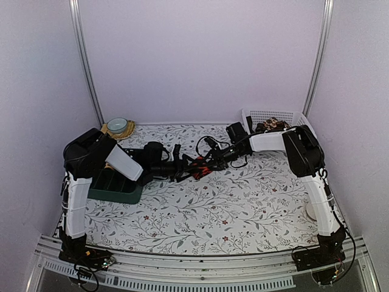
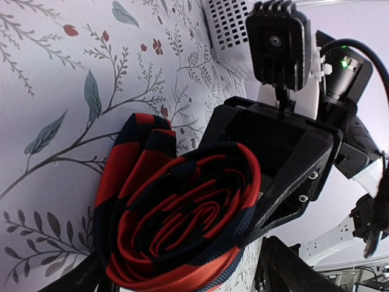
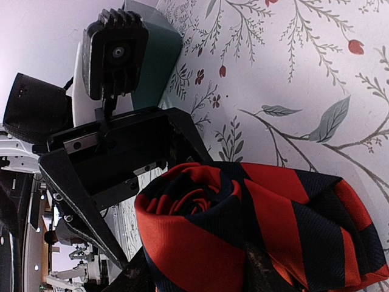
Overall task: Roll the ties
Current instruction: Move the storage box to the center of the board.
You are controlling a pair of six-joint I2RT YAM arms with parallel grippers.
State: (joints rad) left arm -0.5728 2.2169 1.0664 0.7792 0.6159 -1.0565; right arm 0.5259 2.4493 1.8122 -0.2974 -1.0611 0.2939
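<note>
The red tie with black diagonal stripes [image 1: 198, 166] is wound into a coil at mid-table, held between both grippers. In the left wrist view I see the coil [image 2: 182, 219] end-on, with a loose flat part lying on the cloth behind it. My left gripper [image 2: 185, 274] [image 1: 181, 165] has its jaws spread wide on either side of the coil, and one finger [image 2: 289, 267] stands a little apart from it. My right gripper [image 3: 200, 277] [image 1: 214, 159] is closing on the coil [image 3: 243, 219], and one finger [image 3: 262, 274] presses into the fabric.
A white perforated basket [image 1: 285, 114] at the back right holds brown-patterned rolled ties [image 1: 272, 126]. A dark green tray [image 1: 115, 187] sits under the left arm. A pale bowl [image 1: 117, 125] stands at the back left. Black cables hang near the right wrist.
</note>
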